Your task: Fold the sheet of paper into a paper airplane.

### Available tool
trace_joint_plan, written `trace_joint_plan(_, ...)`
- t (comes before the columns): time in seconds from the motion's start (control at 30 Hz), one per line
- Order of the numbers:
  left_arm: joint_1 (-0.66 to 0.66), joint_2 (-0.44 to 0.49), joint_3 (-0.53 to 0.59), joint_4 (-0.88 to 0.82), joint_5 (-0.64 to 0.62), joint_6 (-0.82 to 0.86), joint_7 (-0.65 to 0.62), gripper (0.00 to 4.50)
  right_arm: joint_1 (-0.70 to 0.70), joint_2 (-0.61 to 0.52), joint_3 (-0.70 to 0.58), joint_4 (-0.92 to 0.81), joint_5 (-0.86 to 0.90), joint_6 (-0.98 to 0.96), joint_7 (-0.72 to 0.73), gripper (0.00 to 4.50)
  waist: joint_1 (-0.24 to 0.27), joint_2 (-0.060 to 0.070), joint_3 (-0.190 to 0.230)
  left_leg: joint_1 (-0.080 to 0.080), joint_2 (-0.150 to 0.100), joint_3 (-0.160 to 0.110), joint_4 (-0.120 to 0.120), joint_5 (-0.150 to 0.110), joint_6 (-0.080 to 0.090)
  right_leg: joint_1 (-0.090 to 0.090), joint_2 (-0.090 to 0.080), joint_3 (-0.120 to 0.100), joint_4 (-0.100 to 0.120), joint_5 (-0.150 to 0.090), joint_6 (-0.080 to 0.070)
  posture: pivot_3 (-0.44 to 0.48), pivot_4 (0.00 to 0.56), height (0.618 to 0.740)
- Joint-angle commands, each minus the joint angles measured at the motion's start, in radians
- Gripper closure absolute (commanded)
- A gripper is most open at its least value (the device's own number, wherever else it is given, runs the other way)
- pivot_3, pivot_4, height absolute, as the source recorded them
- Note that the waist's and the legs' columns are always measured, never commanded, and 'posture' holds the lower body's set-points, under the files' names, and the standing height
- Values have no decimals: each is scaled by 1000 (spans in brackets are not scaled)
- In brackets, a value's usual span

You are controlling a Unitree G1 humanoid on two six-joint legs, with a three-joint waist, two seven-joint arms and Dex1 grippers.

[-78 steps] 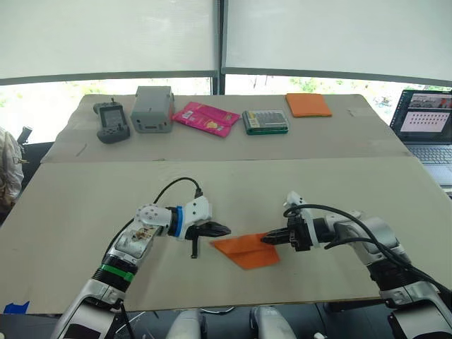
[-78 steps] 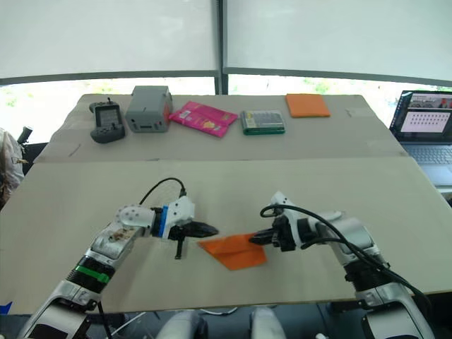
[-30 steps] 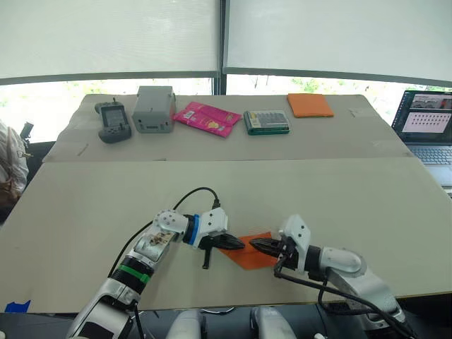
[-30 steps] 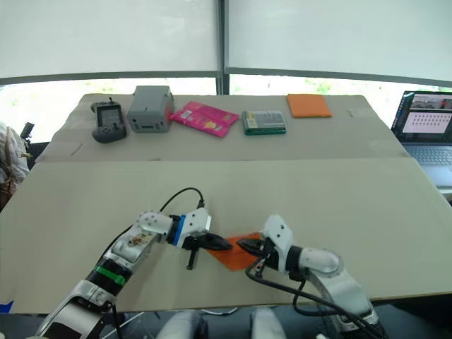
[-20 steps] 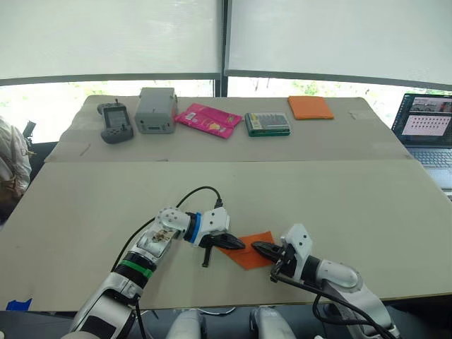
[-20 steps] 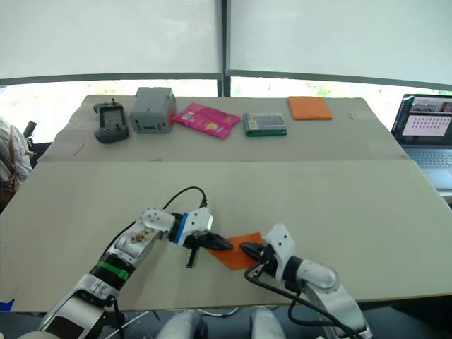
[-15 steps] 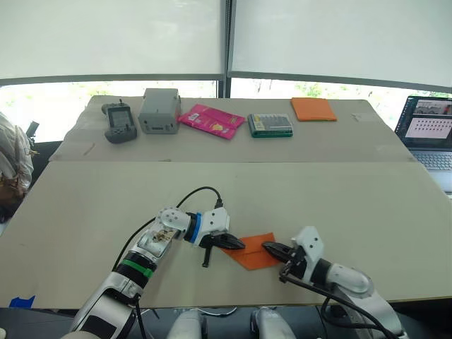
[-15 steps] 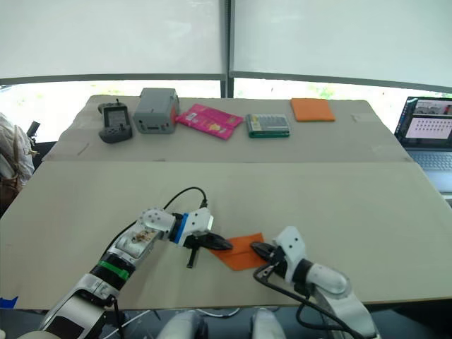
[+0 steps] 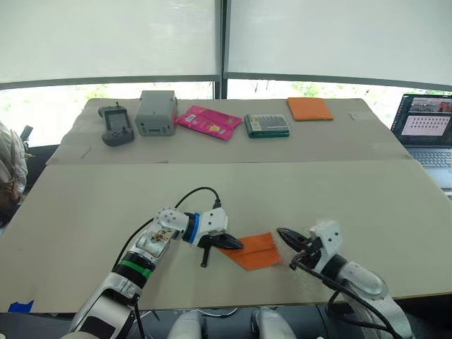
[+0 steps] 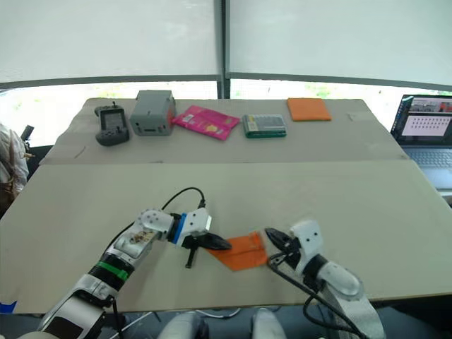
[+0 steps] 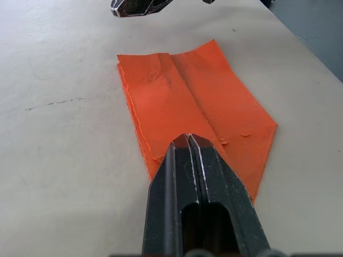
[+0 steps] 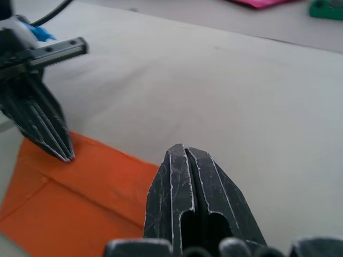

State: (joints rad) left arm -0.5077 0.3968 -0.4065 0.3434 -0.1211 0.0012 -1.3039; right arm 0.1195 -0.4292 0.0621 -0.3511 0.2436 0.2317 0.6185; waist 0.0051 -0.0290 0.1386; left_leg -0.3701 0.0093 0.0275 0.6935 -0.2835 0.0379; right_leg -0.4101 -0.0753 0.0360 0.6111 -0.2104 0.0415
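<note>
Already the thin bright-orange sheet of paper (image 9: 251,250) is a layered wedge with a long centre crease and folded flaps, lying flat near the front edge of the pale beige desk (image 9: 339,198), about midway along it. By my reading the early folds are made, but the wings are not raised, so the airplane is not finished. The left gripper (image 11: 187,140), fingers pressed together, pins the wedge's pointed end against the desk. The right gripper (image 9: 288,238), fingers likewise closed with nothing between them, sits at the wedge's broad end; whether it touches I cannot tell.

Along the back edge stand a dark handheld controller (image 9: 113,124), a grey box (image 9: 156,111), a glossy pink packet (image 9: 207,121), a green case (image 9: 266,125) and a thicker orange rectangular pad (image 9: 309,108). An open laptop (image 9: 425,126) sits past the right edge, below white window blinds (image 9: 106,35).
</note>
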Motion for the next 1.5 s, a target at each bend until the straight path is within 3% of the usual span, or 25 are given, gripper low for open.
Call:
trace_joint_plan(0.03, 28, 12, -20, 13, 39, 22, 10, 4500, -50, -28, 96, 1, -70, 40, 23, 4473, 2, 0, 0, 0, 0, 0, 0, 0, 0, 0, 0, 0, 0, 0, 0, 0, 150, 740)
trace_joint_plan(0.17, 42, 20, -14, -13, 34, 28, 14, 4500, -94, -52, 172, 45, -135, 103, 21, 4473, 2, 0, 0, -2, -1, 0, 0, -1, 1, -2, 0, 0, 0, 2, -3, 0, 150, 740)
trace_joint_plan(0.53, 146, 82, 57, -173, -21, 104, 48, 4500, -50, -110, 54, 124, -106, 146, 3, 4473, 4, 0, 0, -1, -1, 0, 0, -1, 2, -1, -1, 0, 0, 1, -3, 0, 150, 740)
trace_joint_plan(0.83, 269, 117, 59, -333, -13, 177, 130, 4500, -86, -67, 46, 136, -59, 143, 20, 4473, 2, 0, -1, 0, 1, 0, -1, -1, 2, -1, -1, 0, 0, 1, -2, 0, 150, 740)
trace_joint_plan(0.97, 276, 125, 48, -334, -2, 177, 142, 4500, -114, -46, -28, 97, 76, 191, 65, 4473, 2, 0, 0, 0, 2, 1, -1, -1, 2, -1, -1, 0, 0, -1, -5, 0, 150, 740)
trace_joint_plan(1.1, 279, 135, 43, -332, -2, 171, 143, 4500, -138, -109, -121, 42, 244, 289, 173, 4473, 5, 2, 1, -2, 1, 1, -1, -1, 2, -3, -1, 1, 0, 2, -4, 0, 150, 740)
trace_joint_plan(1.13, 278, 136, 42, -330, -2, 169, 143, 4500, -148, -141, -126, 39, 263, 318, 202, 3892, 5, 3, 1, -3, 1, 1, -1, -1, 2, -5, -1, 1, 0, 2, -4, 0, 150, 740)
trace_joint_plan(1.37, 259, 131, 40, -312, 0, 159, 146, 4500, -277, -232, -93, 100, 313, 445, 284, 1572, 5, 3, 1, -7, 1, 3, -1, -1, 2, -10, 0, 2, 0, 3, -4, 0, 150, 740)
trace_joint_plan(1.5, 254, 135, 62, -321, -19, 160, 145, 4500, -339, -248, -28, 156, 313, 486, 364, 1572, 7, 3, 1, -8, 0, 3, 0, -1, 2, -10, 0, 2, 0, 3, -4, 0, 150, 740)
